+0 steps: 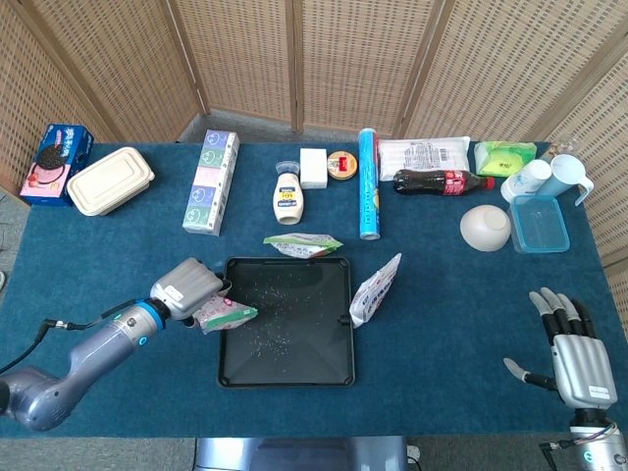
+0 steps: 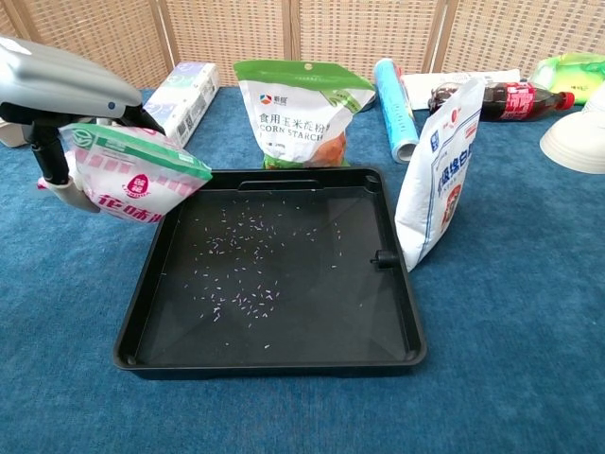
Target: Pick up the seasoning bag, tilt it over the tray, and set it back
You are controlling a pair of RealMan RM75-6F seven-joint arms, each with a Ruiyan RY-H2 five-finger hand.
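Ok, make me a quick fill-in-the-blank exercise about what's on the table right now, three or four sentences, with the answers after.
1. The pink seasoning bag is held by the robot's ____ hand.
2. The bag is tilted over the ____ edge of the black tray.
3. The green and white pouch standing behind the tray is printed CORN ____.
4. The right hand holds ____.

Missing words: left; left; STARCH; nothing

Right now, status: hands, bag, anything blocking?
Left hand grips pink-and-white seasoning bag, tilted over left rim of black plastic tray. Right hand open, idle near table's right edge. Nothing blocking; corn starch bag stands behind tray.
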